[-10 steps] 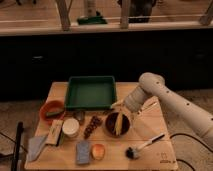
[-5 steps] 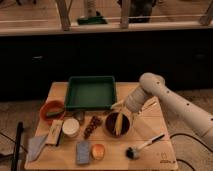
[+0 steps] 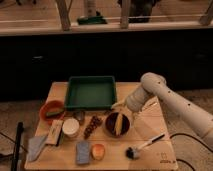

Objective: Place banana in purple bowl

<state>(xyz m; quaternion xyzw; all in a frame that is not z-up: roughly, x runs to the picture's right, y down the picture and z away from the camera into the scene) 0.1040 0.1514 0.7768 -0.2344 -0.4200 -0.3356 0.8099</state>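
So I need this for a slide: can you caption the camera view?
Banana lies in the purple bowl; the gripper is by its far rim, beside the green tray.

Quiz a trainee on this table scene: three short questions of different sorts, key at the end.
1. True or false: the banana lies inside the purple bowl.
2. Where is the gripper? A) over the white cup. B) at the purple bowl's far rim, near the green tray's right front corner. C) over the orange-red bowl.
3. What long-handled tool lies near the table's front right corner?

Key: 1 true; 2 B; 3 the brush.
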